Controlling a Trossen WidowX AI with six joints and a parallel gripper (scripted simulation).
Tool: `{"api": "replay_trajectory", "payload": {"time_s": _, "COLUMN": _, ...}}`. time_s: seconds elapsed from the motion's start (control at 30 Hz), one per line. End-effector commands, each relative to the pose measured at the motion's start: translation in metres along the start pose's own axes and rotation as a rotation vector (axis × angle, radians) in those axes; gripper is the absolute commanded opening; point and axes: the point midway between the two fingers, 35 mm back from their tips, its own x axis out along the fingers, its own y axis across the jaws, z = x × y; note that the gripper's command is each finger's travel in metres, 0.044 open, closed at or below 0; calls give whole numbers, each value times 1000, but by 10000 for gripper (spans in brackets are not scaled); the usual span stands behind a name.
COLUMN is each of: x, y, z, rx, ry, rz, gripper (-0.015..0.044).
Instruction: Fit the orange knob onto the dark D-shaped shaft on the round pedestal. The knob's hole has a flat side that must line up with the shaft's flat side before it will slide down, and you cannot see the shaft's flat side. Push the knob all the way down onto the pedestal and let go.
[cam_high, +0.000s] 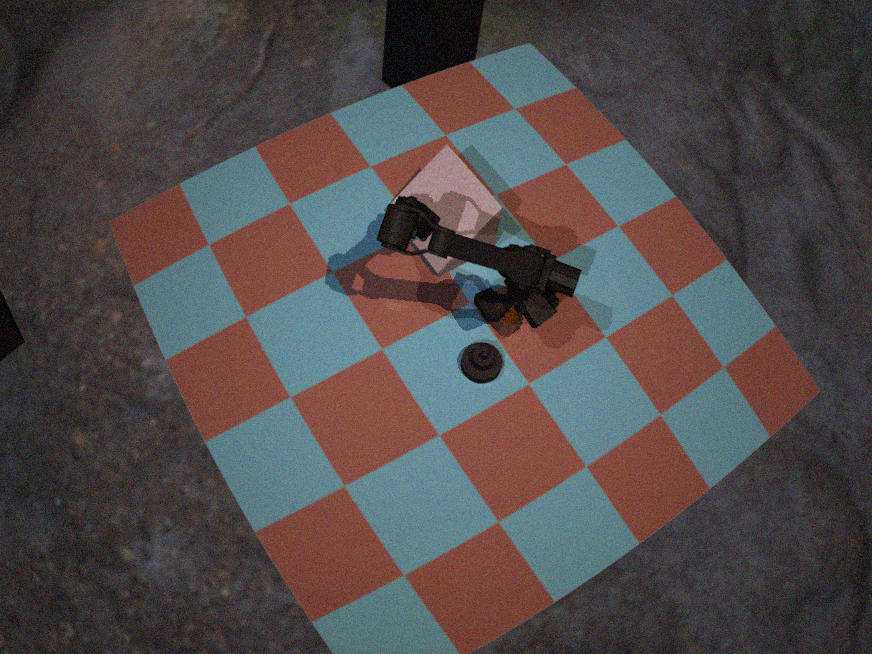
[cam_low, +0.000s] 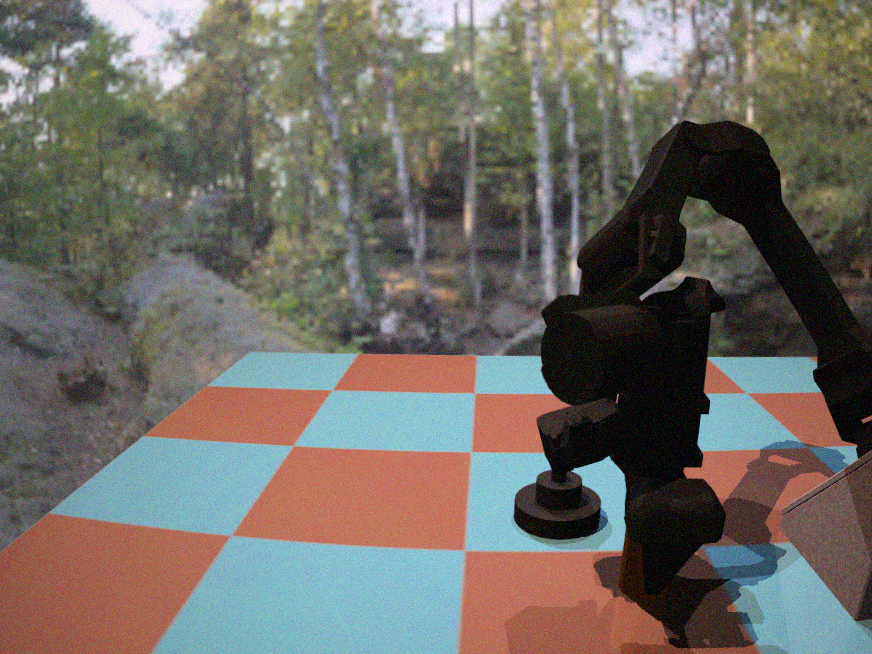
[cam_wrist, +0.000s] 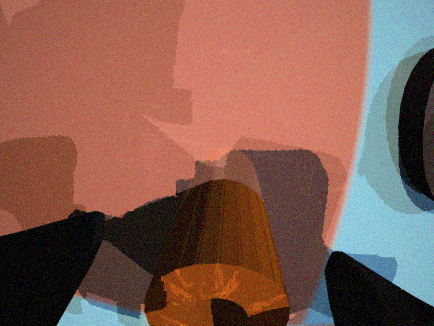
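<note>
Knob upright on bench, beside pedestal, not fitted. Claw wide open around knob, gripping nothing. Approach seems nearly done; left: grasp, lift, carry over, match flat sides, push fully down, release.

Orange knob: plastic-looking, side wall faintly ribbed lengthwise, top face streaked with light. Round pedestal: dark, smooth-looking, dull finish; metal or plastic, cannot tell. Gripper: black, matt, smooth-faced fingers. Checkered table top: flat, smooth, matt. Pale pink block: matt, smooth-faced; material uncertain.
</note>
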Motion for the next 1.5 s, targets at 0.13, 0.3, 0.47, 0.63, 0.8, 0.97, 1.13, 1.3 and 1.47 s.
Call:
{"api": "replay_trajectory", "payload": {"time_s": 0.13, "x": 14, "y": -1, "z": -2, "rx": -9, "ry": 1, "rz": -7, "gripper": 440}}
{"api": "replay_trajectory", "payload": {"time_s": 0.3, "x": 17, "y": -1, "z": -2, "rx": -8, "ry": 1, "rz": -7, "gripper": 414}}
{"api": "replay_trajectory", "payload": {"time_s": 0.47, "x": 17, "y": -1, "z": -2, "rx": -8, "ry": 1, "rz": -7, "gripper": 282}}
{"api": "replay_trajectory", "payload": {"time_s": 0.63, "x": 17, "y": -1, "z": -2, "rx": -8, "ry": 1, "rz": -7, "gripper": 171}}
{"api": "replay_trajectory", "payload": {"time_s": 0.8, "x": 17, "y": -1, "z": -2, "rx": -8, "ry": 1, "rz": -7, "gripper": 138}}
{"api": "replay_trajectory", "payload": {"time_s": 0.97, "x": 5, "y": 2, "z": 0, "rx": -9, "ry": 1, "rz": -4, "gripper": 6}}
{"api": "replay_trajectory", "payload": {"time_s": 1.13, "x": -21, "y": 6, "z": 4, "rx": -10, "ry": 1, "rz": 0, "gripper": 0}}
{"api": "replay_trajectory", "payload": {"time_s": 1.3, "x": -47, "y": 10, "z": 6, "rx": -11, "ry": 1, "rz": 4, "gripper": 0}}
{"api": "replay_trajectory", "payload": {"time_s": 1.47, "x": -73, "y": 11, "z": 5, "rx": -11, "ry": 2, "rz": 4, "gripper": 0}}
